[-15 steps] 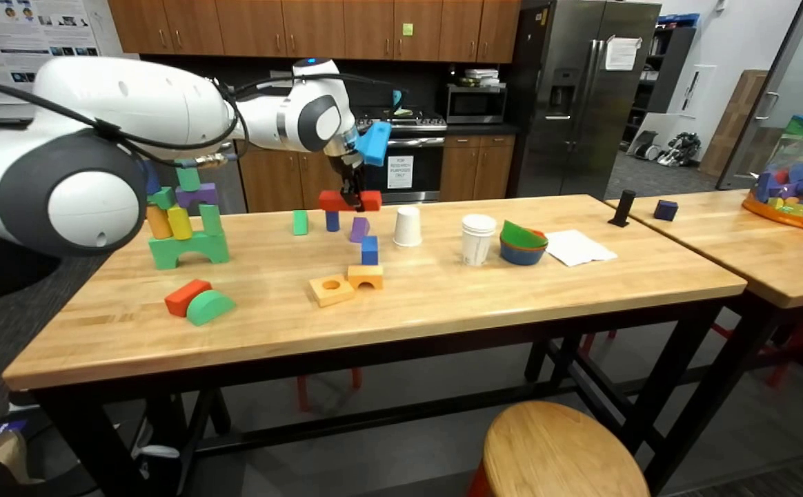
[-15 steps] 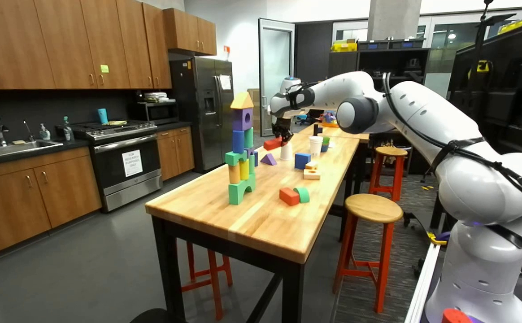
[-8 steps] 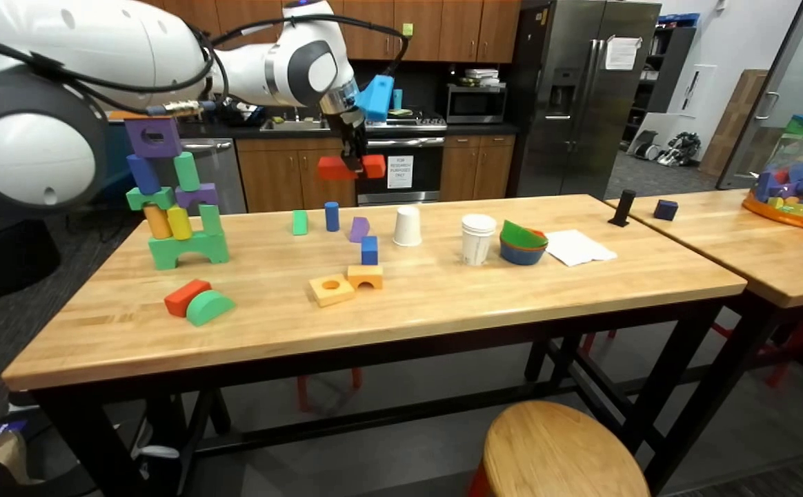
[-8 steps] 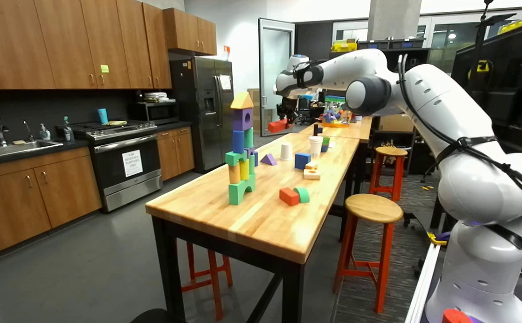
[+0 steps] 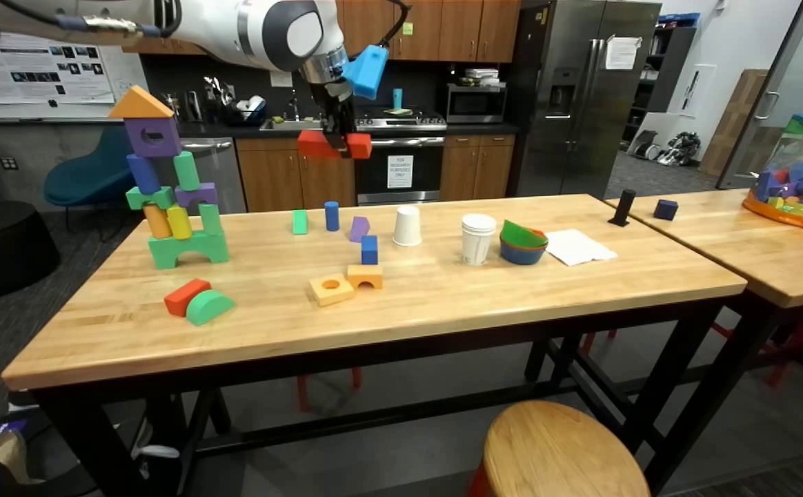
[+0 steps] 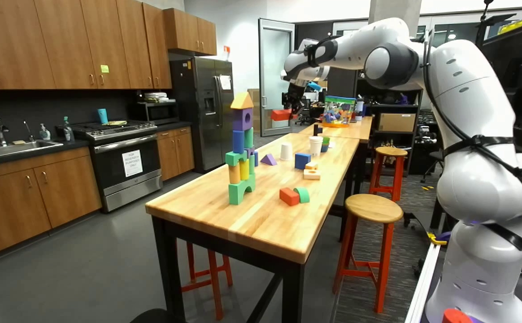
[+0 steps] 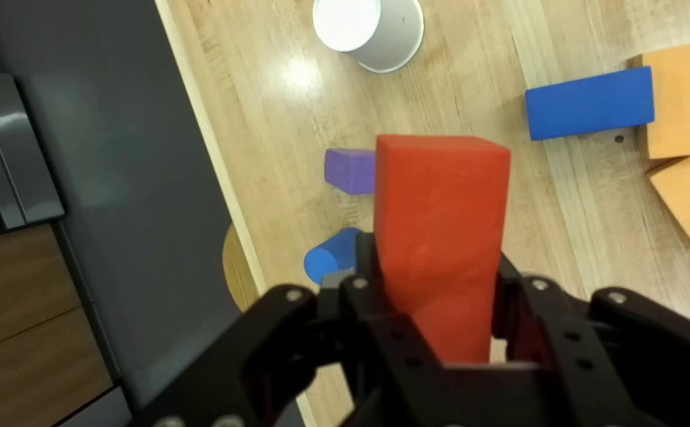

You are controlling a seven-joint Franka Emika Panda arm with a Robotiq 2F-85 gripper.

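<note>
Presumably carry step: gripper (image 7: 434, 268) is clasping red block (image 7: 444, 201) aloft, wedge (image 7: 351, 171) lying at wrist-view twelve o'clock. Next move is probably needing steadiness.

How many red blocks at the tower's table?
2: a held block in the gripper, a loose block beside the green half-circle on the table. Others could be hidden.

In an exterior view, the table (image 5: 477, 297) bears a green arch (image 5: 190, 244) near its left edge, white paper (image 5: 579, 248) toward its right.
</note>
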